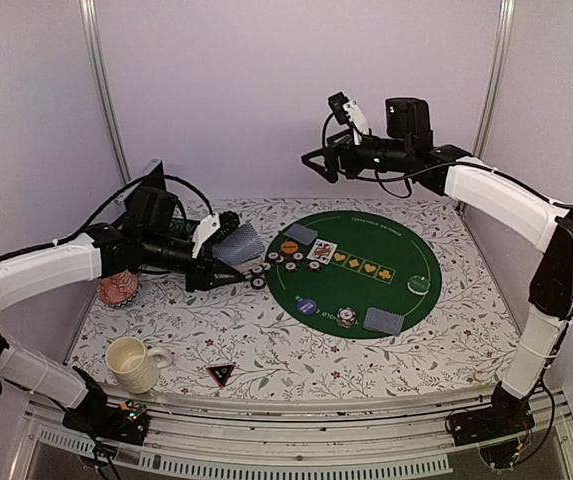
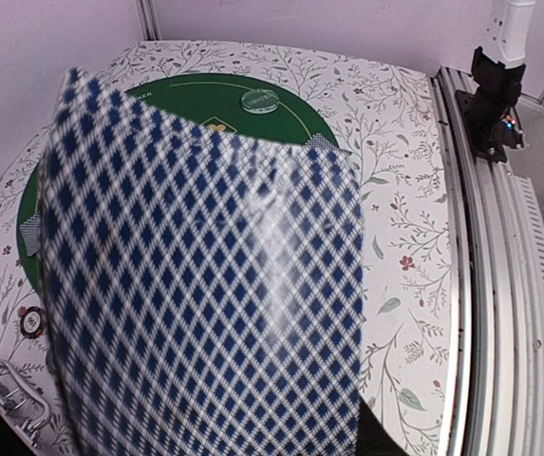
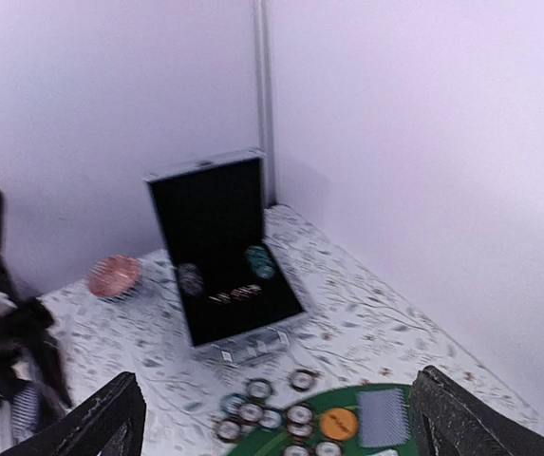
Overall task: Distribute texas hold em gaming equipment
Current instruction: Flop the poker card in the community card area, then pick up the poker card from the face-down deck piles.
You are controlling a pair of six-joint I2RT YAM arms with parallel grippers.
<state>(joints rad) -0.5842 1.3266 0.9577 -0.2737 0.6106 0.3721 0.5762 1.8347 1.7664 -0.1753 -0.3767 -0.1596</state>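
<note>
Green felt mat, round, lay on a floral-print tabletop. At the left, the left fingers were closed on a fan of blue-diamond-backed playing cards, held off the tabletop just left of the mat. In the left wrist view the card backs filled most of the picture. Just beside those fingers, along the mat's left edge, sat a cluster of dark-and-white poker chips, with an orange button close by. On the mat lay a face-down card pile at its far left, a second face-down pile at its near right, a face-up card, a blue button and a short chip stack. The right fingers were spread wide with nothing between them, raised high over the far side of the tabletop, well apart from every piece. A black triangular marker lay near the front edge, beside a cream mug
</note>
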